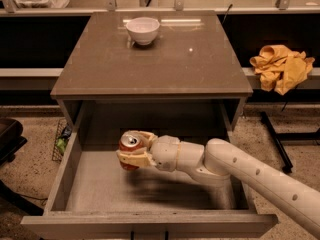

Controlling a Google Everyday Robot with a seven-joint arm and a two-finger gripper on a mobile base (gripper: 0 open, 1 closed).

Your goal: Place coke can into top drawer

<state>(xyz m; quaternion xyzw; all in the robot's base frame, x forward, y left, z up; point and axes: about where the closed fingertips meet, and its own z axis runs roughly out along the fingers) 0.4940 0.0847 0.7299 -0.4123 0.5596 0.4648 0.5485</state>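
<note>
The coke can (128, 146), red with a silver top, is held upright in my gripper (132, 151), which is shut on it. The white arm reaches in from the lower right. The can hangs just above the pale bottom of the open top drawer (100, 184), near its middle-left part. The drawer is pulled far out from under the brown cabinet top, with its thick front panel (150, 225) at the near edge.
A white bowl (143, 30) stands at the back of the cabinet top (165, 59). A crumpled yellow cloth (281, 66) lies on a ledge to the right. A dark chair edge (9, 139) shows at the left. Speckled floor surrounds the cabinet.
</note>
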